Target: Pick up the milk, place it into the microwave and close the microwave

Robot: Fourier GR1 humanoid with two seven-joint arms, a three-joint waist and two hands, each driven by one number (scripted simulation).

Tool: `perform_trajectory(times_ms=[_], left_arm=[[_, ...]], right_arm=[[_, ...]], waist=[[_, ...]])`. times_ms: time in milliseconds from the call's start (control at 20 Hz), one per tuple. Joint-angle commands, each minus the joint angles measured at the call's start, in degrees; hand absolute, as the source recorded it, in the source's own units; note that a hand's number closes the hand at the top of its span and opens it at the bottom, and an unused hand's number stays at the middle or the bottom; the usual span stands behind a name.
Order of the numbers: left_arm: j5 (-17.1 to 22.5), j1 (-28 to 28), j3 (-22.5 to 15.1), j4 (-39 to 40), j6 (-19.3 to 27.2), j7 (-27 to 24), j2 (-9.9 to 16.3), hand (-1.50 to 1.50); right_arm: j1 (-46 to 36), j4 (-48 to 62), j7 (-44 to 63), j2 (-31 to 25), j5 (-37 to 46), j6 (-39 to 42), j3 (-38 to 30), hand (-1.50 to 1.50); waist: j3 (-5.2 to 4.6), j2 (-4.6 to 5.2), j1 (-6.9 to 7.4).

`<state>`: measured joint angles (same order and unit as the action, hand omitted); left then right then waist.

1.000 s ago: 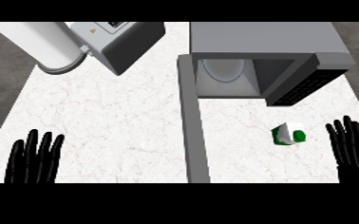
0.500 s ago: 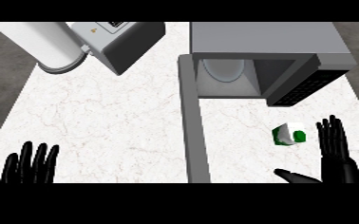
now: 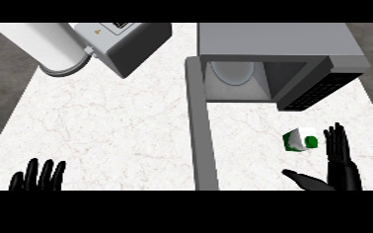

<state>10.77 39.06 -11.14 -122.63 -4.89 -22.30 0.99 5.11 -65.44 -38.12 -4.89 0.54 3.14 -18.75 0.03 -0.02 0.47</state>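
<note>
The right hand [image 3: 341, 164] stands released, fingers straight, thumb spread low, just beside the milk carton [image 3: 300, 140], a small white-and-green box on the marbled white table [image 3: 109, 128] before the open grey microwave [image 3: 273, 61]; left hand [image 3: 38, 175] rests released at the lower edge

Kitchen: marble counter [image 3: 109, 123], open microwave [image 3: 270, 59].

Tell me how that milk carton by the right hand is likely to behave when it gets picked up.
The milk carton looks small and boxy, so it probably won't roll. It seems to lie tilted on the counter, so a nudge might slide or turn it. Its flat faces should suit the open right hand, fingers and thumb spread beside it.
</note>
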Motion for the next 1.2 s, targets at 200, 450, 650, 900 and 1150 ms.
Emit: perform_trajectory(times_ms=[200,450,650,900,1150], left_arm=[[1.30,2.90,0.72,-0.59,-2.05,-2.15,1.96,-1.50],[3.85,1.66,2.96,0.15,-2.11,-1.11,2.15,-1.50],[-0.60,3.80,-1.44,2.05,-1.31,-5.65,0.36,-1.50],[2.44,4.72,1.47,-1.90,-1.81,-2.92,2.75,-1.50],[3.95,0.40,3.71,4.41,-2.70,-4.01,2.69,-1.50]], right_arm=[[-7.27,17.50,-10.86,-3.01,-0.17,-0.47,-2.66,-1.50],[-8.63,28.15,-20.02,-3.84,0.86,-1.07,-3.15,-1.50],[-12.76,37.54,-24.94,-7.07,1.09,0.86,-4.08,-1.50],[-15.21,37.73,-24.90,-7.70,1.41,1.24,-2.81,-1.50],[-17.99,41.41,-26.67,-6.53,1.83,0.40,-2.23,-1.50]], waist=[[0.00,0.01,0.08],[0.01,0.04,-0.03],[0.04,0.07,0.22],[0.01,0.02,0.05],[0.01,0.08,0.02]])
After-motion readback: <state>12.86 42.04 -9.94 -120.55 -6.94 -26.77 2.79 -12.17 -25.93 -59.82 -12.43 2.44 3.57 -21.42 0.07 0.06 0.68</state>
